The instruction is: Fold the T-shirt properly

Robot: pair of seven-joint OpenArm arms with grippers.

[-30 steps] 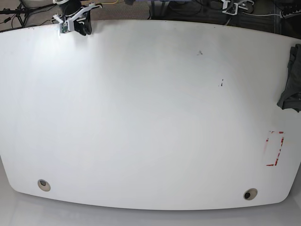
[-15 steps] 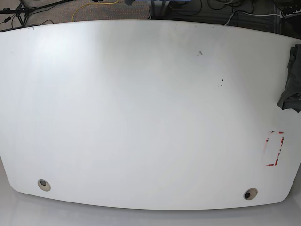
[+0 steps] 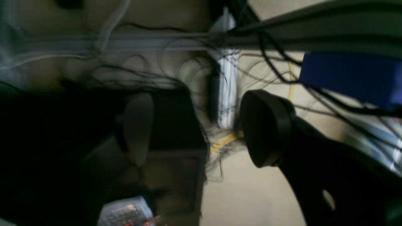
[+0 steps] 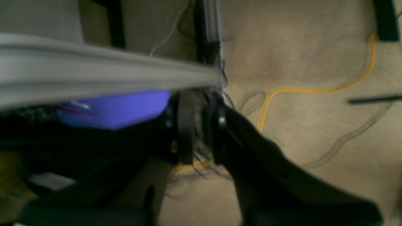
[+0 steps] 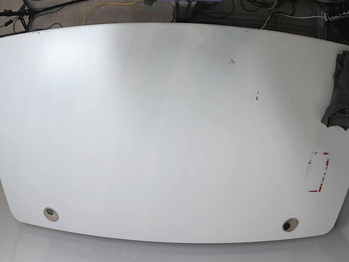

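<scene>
The dark charcoal T-shirt [image 5: 337, 93] lies crumpled at the far right edge of the white table [image 5: 163, 136], partly cut off by the frame. Neither gripper shows in the base view. In the left wrist view, my left gripper [image 3: 201, 130] is open and empty, with its black pads [image 3: 267, 128] wide apart over the floor and cables behind the table. In the right wrist view, my right gripper [image 4: 200, 128] has its fingers [image 4: 186, 125] almost together with nothing between them, just below the table's edge. The T-shirt shows in neither wrist view.
A red tape rectangle [image 5: 319, 172] marks the table near its right front. Two cable holes [image 5: 50, 214] [image 5: 290, 224] sit near the front edge. Behind the table are a carpeted floor, a yellow cable [image 4: 314, 89] and a blue box [image 4: 116, 108].
One second ago both grippers showed at the table's back edge in the base view. They have since moved back out of that view. The T-shirt has not moved.
</scene>
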